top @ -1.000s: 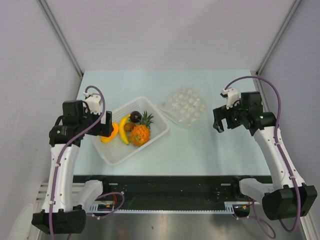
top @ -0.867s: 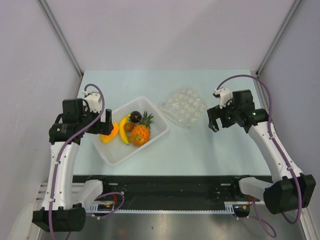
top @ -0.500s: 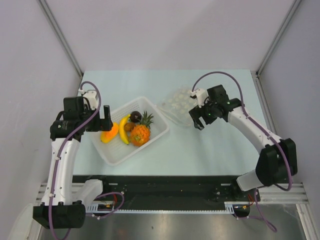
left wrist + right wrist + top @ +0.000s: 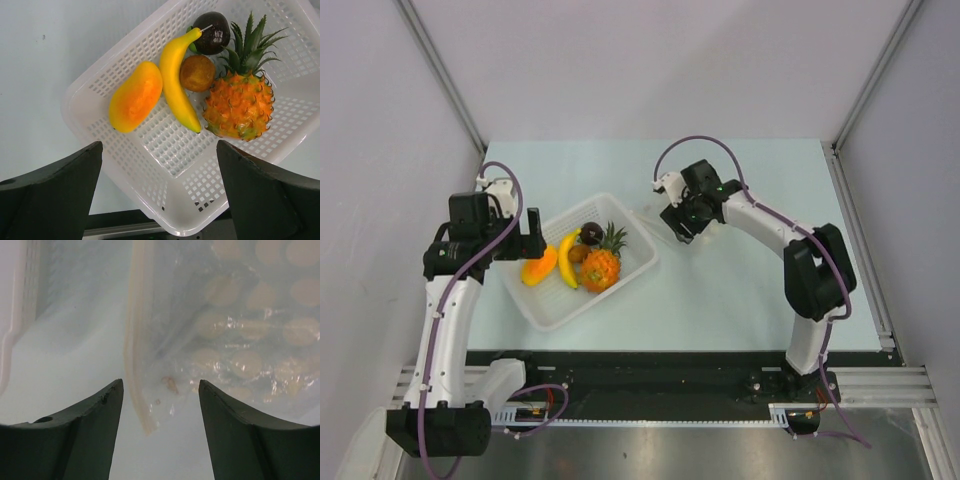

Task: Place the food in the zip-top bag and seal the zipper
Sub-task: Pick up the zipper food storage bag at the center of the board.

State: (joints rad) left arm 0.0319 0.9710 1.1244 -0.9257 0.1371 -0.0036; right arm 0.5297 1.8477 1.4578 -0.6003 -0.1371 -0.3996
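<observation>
Since the earlier frame the right arm has swung in from the table's right side to the bag; the left arm has barely shifted.

Top external view: the right gripper (image 4: 678, 222) sits low over the zip-top bag, just beside the far right corner of the white basket (image 4: 620, 272). The arm hides most of the bag. The left gripper (image 4: 525, 243) hangs over the basket's left end, and all the food is in the basket, none bagged.

Left wrist view: the left gripper (image 4: 157, 150) is spread wide and holds nothing. Below it lie the pineapple (image 4: 239, 107), the banana (image 4: 176, 85), the orange piece (image 4: 136, 96), the dark brown fruit (image 4: 216, 32) and a smaller brownish round fruit (image 4: 197, 72).

Right wrist view: the right gripper (image 4: 160, 385) has its fingers parted, one to each side of the near end of the zipper (image 4: 136, 340). The dotted zip-top bag (image 4: 250, 315) lies flat beyond them. No pinch is visible yet. Whether the mouth is open cannot be told.

Assessment: the step in hand appears to be taking hold of the bag at its zipper edge.
- Close on the zipper strip itself, not on the thin film, which would likely slip or bunch.
- Catch one lip only, so the mouth can open.
- Keep clear of the basket wall close alongside.
- Lift gently, as the soft bag will sag.
</observation>
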